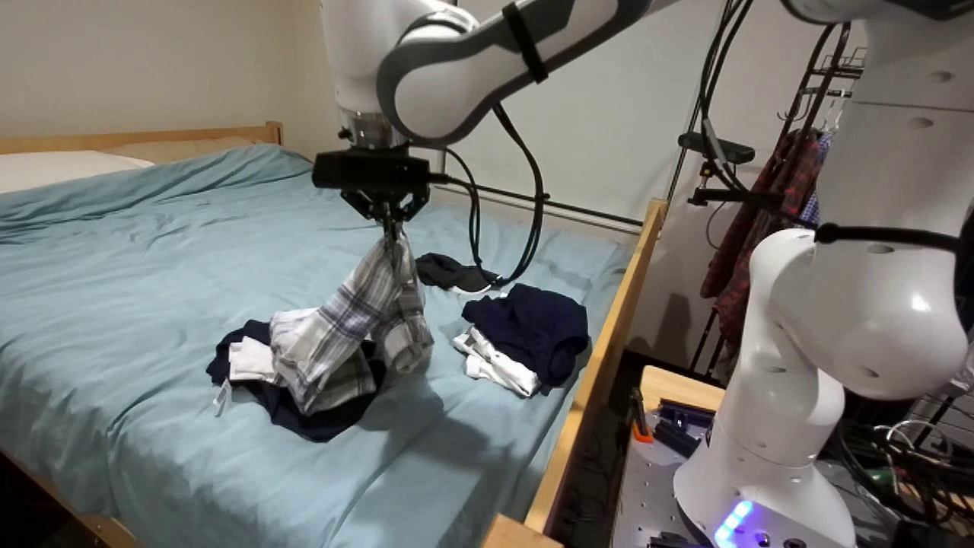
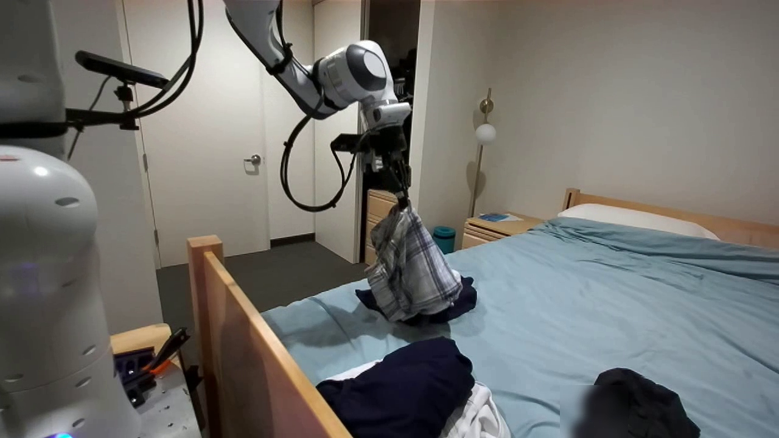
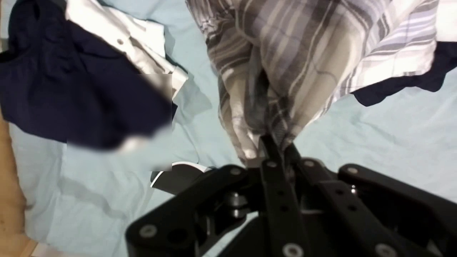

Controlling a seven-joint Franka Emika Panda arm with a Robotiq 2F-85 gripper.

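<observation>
My gripper (image 1: 391,231) is shut on a grey and white plaid garment (image 1: 351,303), pinching it at the top. In the wrist view the cloth (image 3: 307,46) is bunched between the fingertips and spreads out beyond them. The garment (image 2: 420,261) hangs in folds, its lower part resting on or just over a navy garment (image 1: 319,426) on the bed; the exact contact is hidden. A small white piece of cloth (image 1: 251,359) pokes out beside it. The navy cloth also shows at the right of the wrist view.
A second heap, a navy garment (image 1: 536,327) with a white garment (image 1: 494,367), lies near the wooden bed rail (image 1: 609,342). Behind it rests a dark cap-like item (image 1: 449,271). All lie on the blue bedspread (image 1: 152,274). A cable loop (image 1: 533,205) hangs from the arm.
</observation>
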